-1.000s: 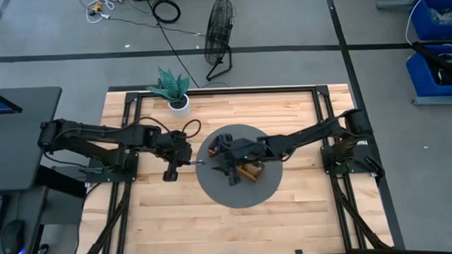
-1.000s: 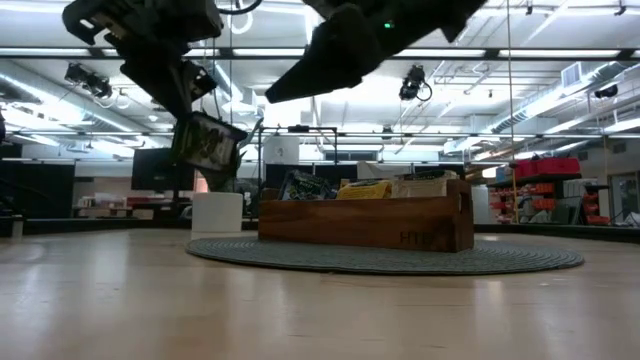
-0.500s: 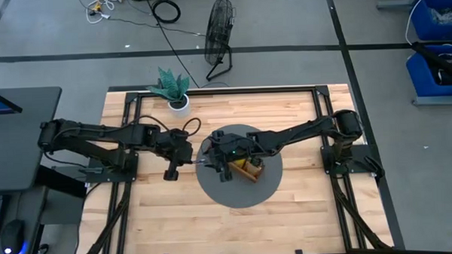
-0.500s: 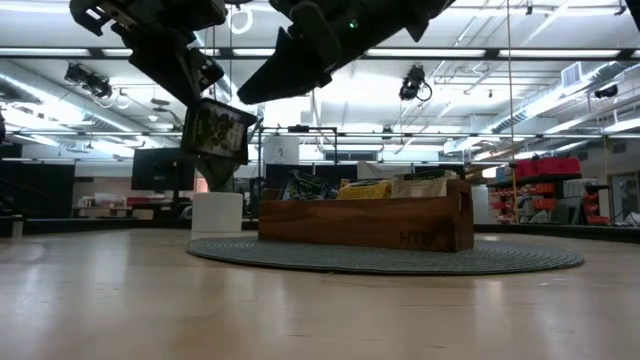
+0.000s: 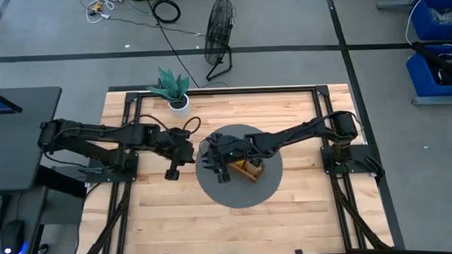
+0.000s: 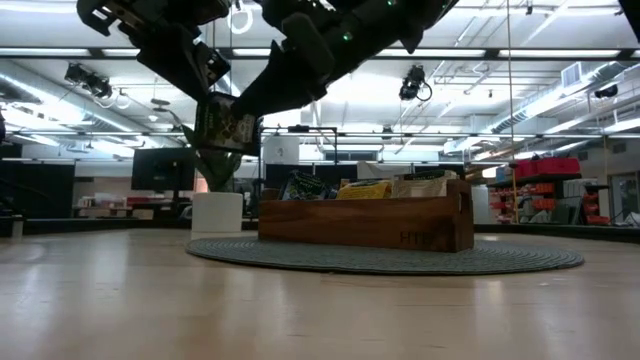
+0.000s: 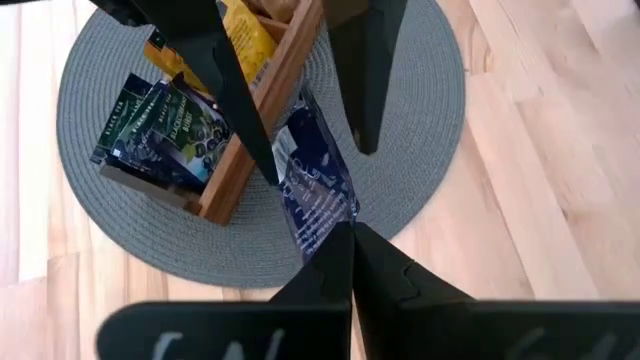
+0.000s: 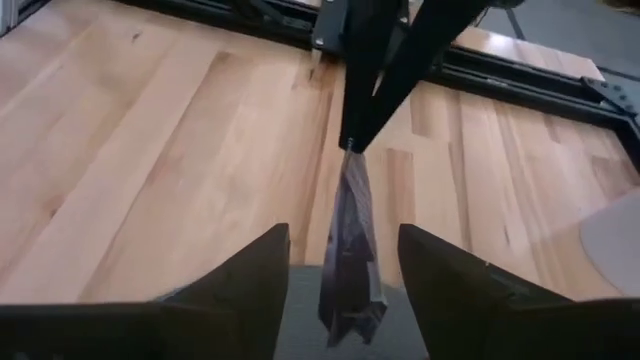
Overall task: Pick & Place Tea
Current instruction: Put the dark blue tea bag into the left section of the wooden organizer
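My left gripper (image 7: 345, 240) is shut on a dark blue tea sachet (image 7: 315, 185) and holds it in the air over the left rim of the round grey mat (image 5: 239, 190). My right gripper (image 8: 343, 235) is open. Its two fingers stand on either side of the sachet's free end (image 8: 350, 290), with a gap on each side. Behind them a wooden tray (image 7: 262, 120) rests on the mat, with more tea standing in it: dark sachets (image 7: 160, 125) and a yellow one (image 7: 245, 40). In the low view the held sachet (image 6: 228, 125) hangs high above the table. My left gripper pinches one edge of the dark blue sachet (image 7: 335, 222) between its two fingertips. The fingers slant downward from the table's left side. The sachet sticks out beyond them toward my right gripper and is lifted clear of mat and tray.
A potted plant in a white pot (image 5: 177, 101) stands at the table's far left. Black frame rails (image 5: 130, 175) run along both sides of the wooden table top. Bare wood (image 5: 214, 225) lies on the mat's near side. A fan (image 5: 219, 37) stands on the floor beyond the table.
My right gripper, still open, has moved toward the table's left, away from the tray and up to the sachet in my left gripper, so its fingers now flank it. In the low view the sachet has come a little higher and less tilted.
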Robot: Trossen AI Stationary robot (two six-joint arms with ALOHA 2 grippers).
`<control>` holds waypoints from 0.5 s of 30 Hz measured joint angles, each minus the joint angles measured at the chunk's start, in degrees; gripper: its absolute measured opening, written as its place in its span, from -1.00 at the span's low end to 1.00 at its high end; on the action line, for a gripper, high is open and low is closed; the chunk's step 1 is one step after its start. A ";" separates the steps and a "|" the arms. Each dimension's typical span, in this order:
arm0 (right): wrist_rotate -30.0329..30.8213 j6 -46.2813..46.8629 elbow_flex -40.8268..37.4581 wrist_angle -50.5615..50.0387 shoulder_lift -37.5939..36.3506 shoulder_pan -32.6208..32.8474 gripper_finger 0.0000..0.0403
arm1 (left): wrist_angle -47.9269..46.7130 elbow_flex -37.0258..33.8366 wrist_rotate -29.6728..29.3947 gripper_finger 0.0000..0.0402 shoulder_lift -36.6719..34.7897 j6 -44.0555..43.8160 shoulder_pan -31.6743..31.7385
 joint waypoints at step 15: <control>-0.17 3.33 0.68 -1.25 -0.12 -0.80 -0.93 | 2.29 0.00 -0.15 -0.99 0.00 0.87 -0.02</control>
